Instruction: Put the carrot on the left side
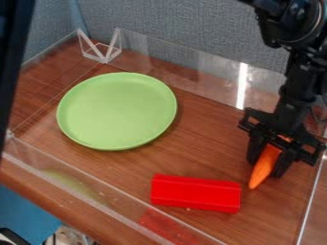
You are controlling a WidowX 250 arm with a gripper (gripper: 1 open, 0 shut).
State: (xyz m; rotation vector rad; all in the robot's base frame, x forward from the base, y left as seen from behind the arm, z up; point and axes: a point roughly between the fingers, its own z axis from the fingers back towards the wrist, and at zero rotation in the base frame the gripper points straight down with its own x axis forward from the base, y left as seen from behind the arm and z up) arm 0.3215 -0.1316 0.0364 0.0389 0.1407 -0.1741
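Observation:
The orange carrot (265, 168) hangs tilted at the right of the wooden table, its pointed tip down and just above the surface. My gripper (276, 150) comes down from the black arm at the upper right and is shut on the carrot's upper end. Its dark fingers (254, 142) straddle the carrot, whose stem end is hidden between them.
A round green plate (115, 110) lies on the left half of the table. A red rectangular block (196, 192) sits near the front edge. A clear plastic corner bracket is at the back left. Clear plastic walls (217, 77) border the table.

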